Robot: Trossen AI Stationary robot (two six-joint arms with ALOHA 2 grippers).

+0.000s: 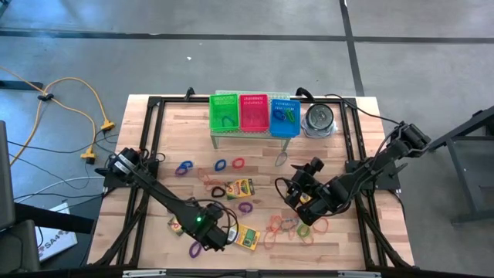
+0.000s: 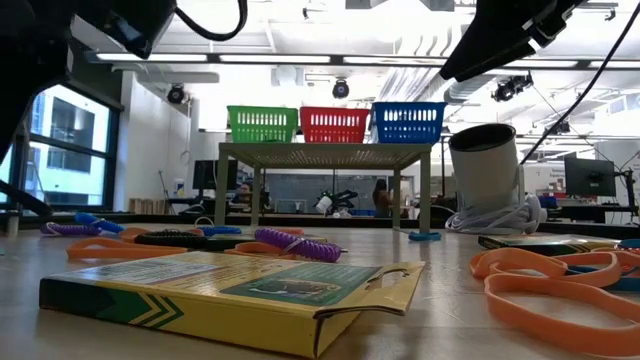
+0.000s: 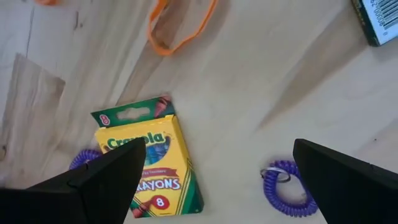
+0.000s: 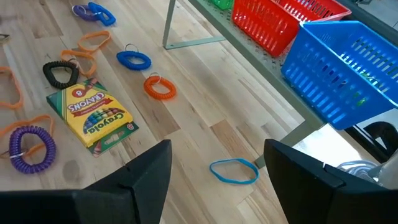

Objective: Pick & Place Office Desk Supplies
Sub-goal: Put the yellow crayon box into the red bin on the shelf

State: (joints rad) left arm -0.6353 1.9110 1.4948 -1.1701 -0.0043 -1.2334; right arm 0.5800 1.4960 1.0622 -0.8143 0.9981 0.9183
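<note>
Left gripper (image 3: 211,180): positioned low over the near part of the worktop (image 1: 340,154), fingers spread wide, nothing held. In the left wrist view, a crayon box (image 3: 149,163) lies flat on the wood just beside one finger, partly covered by it. A purple coiled band (image 3: 287,188) lies just beside the other finger. A second purple coil (image 3: 84,158) shows beside the box, at the first finger's edge. An orange rubber band (image 3: 180,28) lies farther ahead of the gripper, and the corner of another box (image 3: 377,22) shows at the edge of that view.

Right gripper (image 4: 217,177): raised above the worktop on the right side, fingers partly open, nothing between them. A blue rubber band (image 4: 234,171) lies on the wood directly ahead of the gap between the fingers. Farther ahead lie a second crayon box (image 4: 92,112), an orange coil (image 4: 160,87), a blue coil (image 4: 134,60), a black coil (image 4: 59,73) and a purple coil (image 4: 28,148).

To one side of the right gripper stands a low metal rack (image 4: 261,62) carrying the red basket (image 4: 280,18) and blue basket (image 4: 342,62). The high view shows the green basket (image 1: 225,113) beside these and a round metal tin (image 1: 319,118) next to the blue basket. More orange and red bands (image 1: 282,226) lie scattered on the wood between the two grippers.
</note>
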